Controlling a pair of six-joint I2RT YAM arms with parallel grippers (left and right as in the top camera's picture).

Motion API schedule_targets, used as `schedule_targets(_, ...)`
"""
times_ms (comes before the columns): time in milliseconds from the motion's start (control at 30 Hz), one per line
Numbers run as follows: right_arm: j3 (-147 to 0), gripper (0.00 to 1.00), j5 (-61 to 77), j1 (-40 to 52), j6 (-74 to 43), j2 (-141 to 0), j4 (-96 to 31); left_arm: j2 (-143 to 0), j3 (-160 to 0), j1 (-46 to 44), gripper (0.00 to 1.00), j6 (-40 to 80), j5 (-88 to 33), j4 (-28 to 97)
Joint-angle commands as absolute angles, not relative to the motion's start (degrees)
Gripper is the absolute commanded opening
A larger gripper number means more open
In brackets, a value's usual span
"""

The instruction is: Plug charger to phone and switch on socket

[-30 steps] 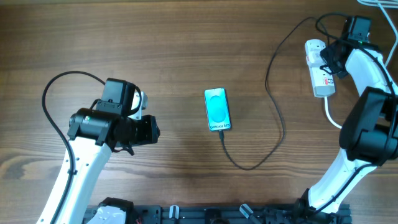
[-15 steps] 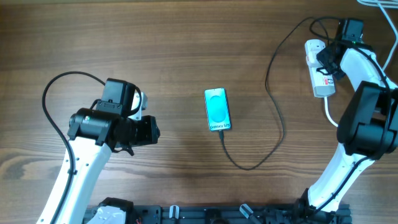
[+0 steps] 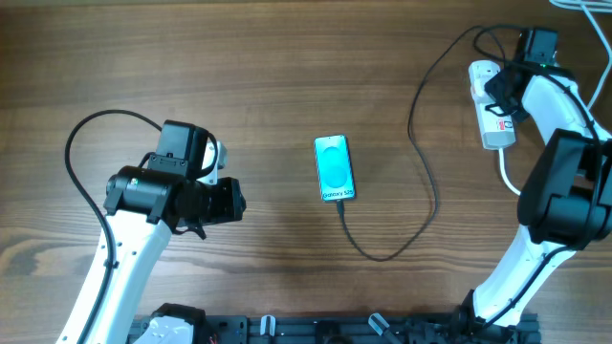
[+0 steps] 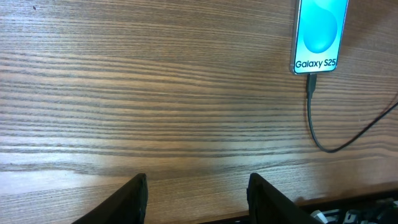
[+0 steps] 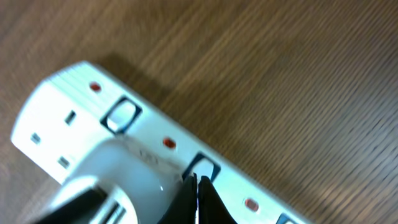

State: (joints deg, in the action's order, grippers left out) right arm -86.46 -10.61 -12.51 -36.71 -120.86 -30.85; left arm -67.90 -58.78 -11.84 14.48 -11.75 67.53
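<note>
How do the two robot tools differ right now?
The left tool is open, its fingers about halfway apart; the right tool is shut, its fingers pressed together. The left tool hangs over bare table holding nothing, with the phone off to one side; the right tool's tips sit at a rocker switch on the socket. Both are dark and two-fingered.

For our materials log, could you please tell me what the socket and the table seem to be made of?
The socket looks like smooth white moulded plastic, given its rounded edges and soft sheen. The table shows brown grain lines with a matt finish: wood or wood-effect laminate, I cannot tell which.
</note>
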Motion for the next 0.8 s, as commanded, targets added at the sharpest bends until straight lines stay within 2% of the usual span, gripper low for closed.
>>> schedule_targets(0,-85.8,0.05,-9.1,-9.4,-35.9,-123.0,-30.6,-67.0,-59.0,-11.8,0.51,15.2,-10.8,67.6)
schedule_targets(233,-87.6,0.05,-17.4,-9.0,-36.0,-122.1,-32.1,-67.0,-59.0,-11.8,0.51,15.4,-10.8,67.8)
schedule_targets(767,-88.2,0.05,-18.0,-10.2,-36.2,-120.1,-28.8,-67.0,-59.0,-11.8,0.53,15.4,-10.8,67.8)
